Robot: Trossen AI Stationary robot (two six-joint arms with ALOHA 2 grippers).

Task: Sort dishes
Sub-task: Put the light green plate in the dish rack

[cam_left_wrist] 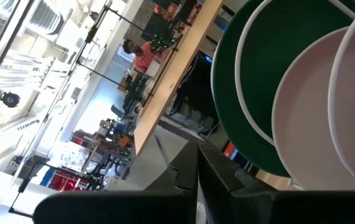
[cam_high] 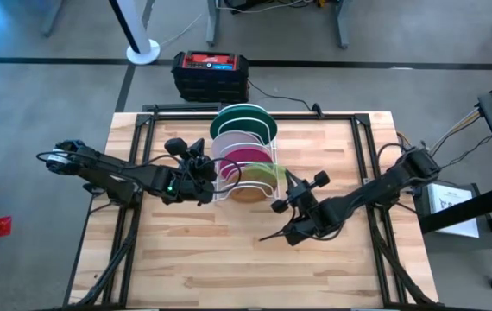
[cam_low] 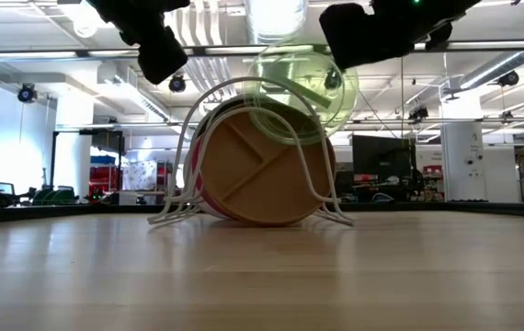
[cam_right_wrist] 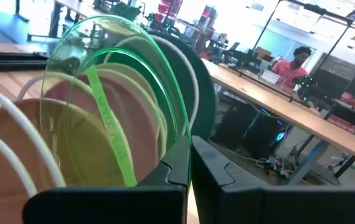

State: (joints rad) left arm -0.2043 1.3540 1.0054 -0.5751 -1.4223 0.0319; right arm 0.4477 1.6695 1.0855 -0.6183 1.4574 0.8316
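Four plates standing on edge in a white wire dish rack (cam_high: 229, 186), and a fifth held above it, near the middle of the wooden worktop (cam_high: 229, 259), slightly toward 12 o'clock. In the high view, from 12 toward 6: large dark green plate (cam_high: 244, 117), white plate (cam_high: 242, 138), magenta pink plate (cam_high: 248, 157), translucent lime-green plate (cam_high: 263, 175), brown divided plate (cam_high: 248, 192). Seen level from the low view: brown divided plate (cam_low: 260, 175) facing the camera, upright between the rack's wires, with the lime-green plate (cam_low: 303, 92) riding higher than the rest, its rim well above the rack's loops. Right pincer (cam_high: 291, 192) at 3 o'clock of the rack, fingers clenched on the lime-green plate's edge; in the right wrist view, the dark fingers (cam_right_wrist: 177, 168) pressed together on the rim of the lime-green plate (cam_right_wrist: 112, 93), with the other plates lined up behind it. Left pincer (cam_high: 203, 177) at 9 o'clock of the rack, close against its wires; in the left wrist view, fingers (cam_left_wrist: 208, 180) close together, grasping nothing visible, with the dark green plate (cam_left_wrist: 277, 81) and white plate (cam_left_wrist: 321, 118) just beyond them. Person in a red top (cam_right_wrist: 293, 62) at a bench in the room beyond.
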